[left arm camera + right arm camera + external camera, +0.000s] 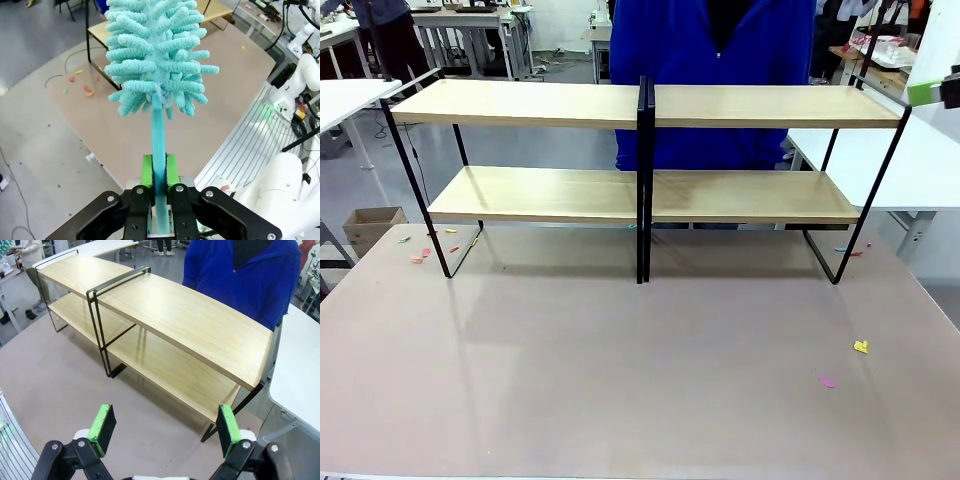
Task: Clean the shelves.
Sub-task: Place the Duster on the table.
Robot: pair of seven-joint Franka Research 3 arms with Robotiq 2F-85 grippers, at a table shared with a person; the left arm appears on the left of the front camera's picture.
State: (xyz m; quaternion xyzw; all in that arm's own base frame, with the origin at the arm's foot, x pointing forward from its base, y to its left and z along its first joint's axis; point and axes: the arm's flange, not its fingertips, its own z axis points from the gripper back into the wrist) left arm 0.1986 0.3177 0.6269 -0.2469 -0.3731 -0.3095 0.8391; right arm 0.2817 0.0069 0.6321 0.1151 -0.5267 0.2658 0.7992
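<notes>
From my remote station I see the shelves (640, 190) standing at the far half of the desk (620, 380), two racks side by side, each with two long light-wood boards, upper and lower, on its own thin black frame; all the boards lie bare. A person in a blue top (715, 60) stands just behind the racks at their middle. On the desk to the left rack's left end lie a few small coloured scraps (420, 255), pink and yellow among them, too small for me to count surely; toward the right I count one yellow scrap (861, 346) and one pink scrap (828, 382) near the desk's right edge, with a couple more beside the right frame's right foot. My left gripper (159, 172) has its green pads pressed onto the pale turquoise handle of one fluffy turquoise duster (157, 55), whose head stands above the desk near a corner of the left rack. My right gripper (165, 427) hangs spread wide, holding nothing, facing the right rack from above the desk.
</notes>
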